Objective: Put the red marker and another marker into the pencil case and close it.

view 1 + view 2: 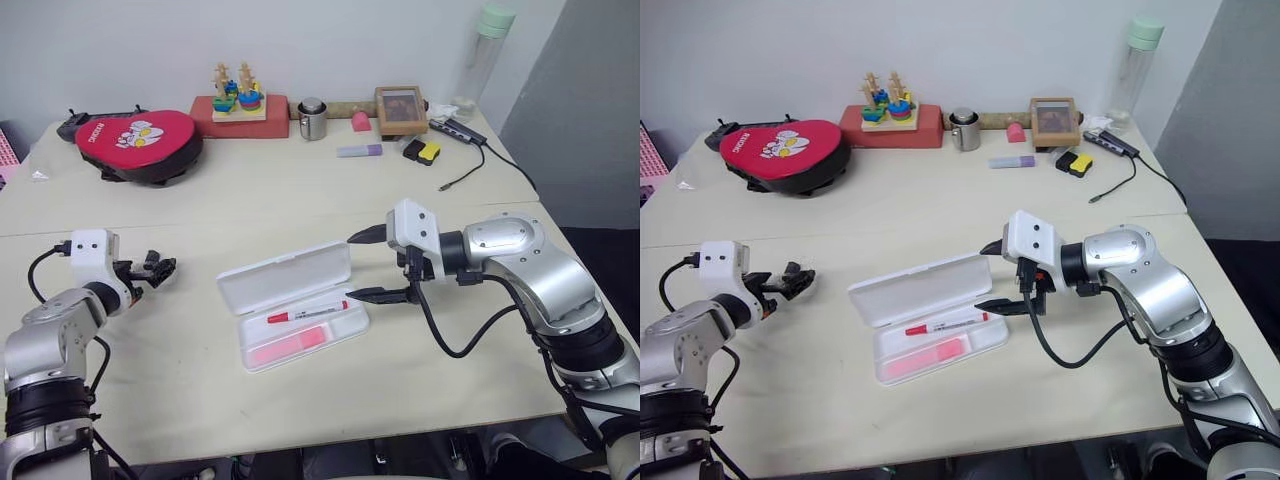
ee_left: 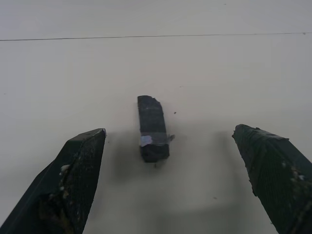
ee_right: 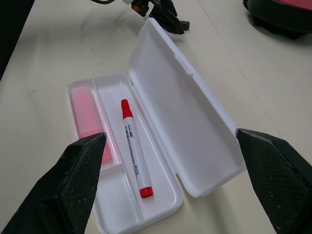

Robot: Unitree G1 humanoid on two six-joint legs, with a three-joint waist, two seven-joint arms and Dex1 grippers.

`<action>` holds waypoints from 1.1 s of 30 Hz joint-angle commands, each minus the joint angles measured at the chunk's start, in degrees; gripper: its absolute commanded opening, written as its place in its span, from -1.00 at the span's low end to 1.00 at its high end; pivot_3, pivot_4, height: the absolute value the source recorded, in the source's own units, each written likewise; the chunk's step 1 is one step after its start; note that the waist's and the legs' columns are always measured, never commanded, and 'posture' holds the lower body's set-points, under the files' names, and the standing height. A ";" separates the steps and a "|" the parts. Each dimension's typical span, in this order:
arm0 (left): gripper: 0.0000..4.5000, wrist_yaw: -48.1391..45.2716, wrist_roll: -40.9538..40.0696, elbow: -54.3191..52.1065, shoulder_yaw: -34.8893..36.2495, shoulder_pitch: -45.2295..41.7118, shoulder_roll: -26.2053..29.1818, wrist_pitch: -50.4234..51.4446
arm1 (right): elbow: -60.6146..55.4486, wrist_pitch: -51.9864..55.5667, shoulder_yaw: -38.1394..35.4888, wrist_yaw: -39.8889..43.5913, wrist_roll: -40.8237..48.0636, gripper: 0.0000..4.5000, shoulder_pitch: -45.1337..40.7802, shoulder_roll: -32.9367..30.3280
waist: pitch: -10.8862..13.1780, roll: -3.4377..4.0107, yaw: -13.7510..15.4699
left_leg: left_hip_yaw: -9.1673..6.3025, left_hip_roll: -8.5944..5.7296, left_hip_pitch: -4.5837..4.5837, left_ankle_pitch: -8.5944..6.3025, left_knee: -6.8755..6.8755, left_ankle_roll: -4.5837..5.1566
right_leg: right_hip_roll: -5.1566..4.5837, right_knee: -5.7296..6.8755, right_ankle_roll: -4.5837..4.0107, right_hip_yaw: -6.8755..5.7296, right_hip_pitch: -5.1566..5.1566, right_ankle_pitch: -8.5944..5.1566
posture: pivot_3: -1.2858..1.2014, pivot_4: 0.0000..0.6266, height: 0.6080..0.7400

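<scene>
On the left edge of the table: the left gripper hangs low over bare tabletop with its jaws spread wide and nothing between them; its wrist view shows a small dark block lying on the table ahead of the fingers.

Table centre: the pencil case lies open, lid tipped back toward the far side, tray facing up.

Inside the tray, rear compartment: the red marker lies flat along the length of the case.

Inside the tray, front compartment: the pink marker sits fully inside its slot.

Right of the case: the right gripper hovers at the lid's end, jaws spread, one finger above the lid's edge and one beside the tray, holding nothing.

Step in hand, as I judge it: both markers are in; only the closing is left.

Risk one: pushing the lid from its end alone could swing or slide the light case across the table rather than fold the hinge.

Risk two: the lower finger could catch the tray rim and tip it, spilling the markers.

Risk three: the left gripper is well apart from the case, so nothing braces it.
</scene>
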 commanded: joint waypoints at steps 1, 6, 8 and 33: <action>1.00 1.62 1.39 1.66 -0.29 -1.96 -0.19 -0.87 | -1.91 -0.20 -0.63 -0.18 0.54 0.98 -1.00 -0.14 | 0.00 0.00 0.01 | 0.00 0.00 0.00 0.00 0.00 0.00 | 0.00 0.00 0.00 0.00 0.00 0.00 | 0.03 -0.52 1.00; 0.73 1.74 1.82 3.46 -0.98 -3.37 -0.76 -1.40 | -1.96 -0.36 -0.53 -0.33 0.46 1.00 -0.70 -0.19 | 0.00 0.00 0.03 | -0.01 0.00 -0.01 0.00 0.00 0.00 | 0.00 -0.01 0.00 0.00 0.00 0.00 | 0.03 -0.52 1.00; 0.55 2.32 2.26 4.16 -1.00 -3.56 -0.74 -1.00 | -1.89 -0.58 -0.59 -0.29 0.40 1.00 -0.40 -0.33 | 0.00 -0.01 0.03 | 0.00 0.00 -0.01 0.00 0.00 0.00 | 0.00 -0.01 0.00 0.00 0.00 0.00 | 0.03 -0.52 1.00; -0.79 3.69 2.80 3.84 0.34 -2.21 -0.18 -0.73 | -1.88 -1.21 -1.19 1.21 0.83 1.00 0.21 -2.10 | -0.01 -0.01 -0.02 | 0.01 -0.01 0.03 0.00 0.00 -0.01 | 0.00 0.00 0.01 0.01 0.02 0.00 | 0.03 -0.52 1.00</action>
